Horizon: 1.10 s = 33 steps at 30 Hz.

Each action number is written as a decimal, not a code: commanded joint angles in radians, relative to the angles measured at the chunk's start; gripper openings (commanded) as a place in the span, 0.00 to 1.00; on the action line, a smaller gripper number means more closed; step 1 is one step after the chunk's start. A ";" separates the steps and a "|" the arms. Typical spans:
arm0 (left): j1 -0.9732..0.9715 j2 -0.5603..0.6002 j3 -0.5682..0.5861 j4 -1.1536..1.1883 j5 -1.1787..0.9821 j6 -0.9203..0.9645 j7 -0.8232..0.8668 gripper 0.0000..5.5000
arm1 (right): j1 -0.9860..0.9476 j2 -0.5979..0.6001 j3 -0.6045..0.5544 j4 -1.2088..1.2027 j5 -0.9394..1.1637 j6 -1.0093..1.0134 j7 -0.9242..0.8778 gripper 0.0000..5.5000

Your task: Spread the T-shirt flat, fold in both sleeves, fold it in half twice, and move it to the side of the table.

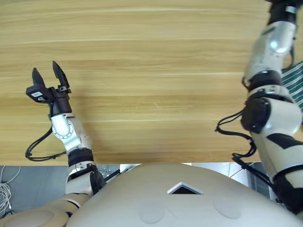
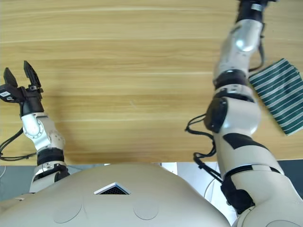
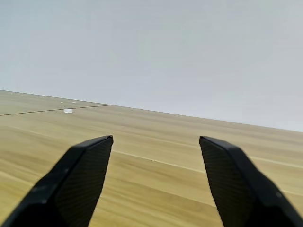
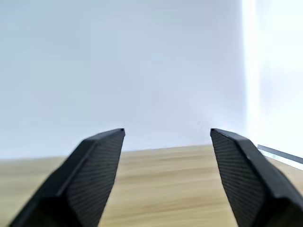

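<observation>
Wooden table (image 1: pixel 142 56), left tool (image 1: pixel 46 72) pointing forward, splayed wide, empty; right tool (image 4: pixel 166 137) likewise, arm stretched forward beside folded T-shirt (image 2: pixel 279 94)

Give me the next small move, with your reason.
Probably just draw the right gripper back toward the body. The T-shirt already lies folded at the right side of the table, and this gripper and the left gripper are both open and empty, so nothing seems left to fold.

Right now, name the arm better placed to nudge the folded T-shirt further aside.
Right. The striped T-shirt lies by the right arm at the table's right side; the left gripper hovers open over the table's left side.
</observation>
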 commanded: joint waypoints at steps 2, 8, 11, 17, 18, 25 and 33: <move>-0.045 0.009 -0.036 0.016 0.098 0.014 0.059 0.62 | 0.037 0.134 0.251 0.066 -0.254 0.028 -0.048 0.61; -0.424 -0.034 -0.163 0.323 0.372 0.102 0.345 0.62 | -0.021 0.254 0.250 0.174 -0.260 0.140 -0.181 0.61; -0.501 -0.095 -0.238 0.513 0.421 0.058 0.374 0.62 | 0.073 0.245 0.180 0.160 -0.185 0.078 -0.184 0.61; -0.393 -0.163 -0.436 0.535 0.595 -0.086 0.432 0.62 | 0.275 0.210 0.195 0.030 -0.199 -0.053 -0.196 0.61; -0.372 -0.164 -0.444 0.502 0.598 -0.104 0.440 0.62 | 0.302 0.203 0.201 -0.003 -0.209 -0.061 -0.207 0.61; -0.243 -0.177 -0.425 0.251 0.505 -0.076 0.417 0.63 | 0.455 0.117 0.195 -0.213 -0.229 0.001 -0.233 0.58; -0.218 -0.196 -0.432 0.175 0.481 -0.010 0.413 0.63 | 0.533 0.093 0.214 -0.333 -0.257 0.053 -0.237 0.45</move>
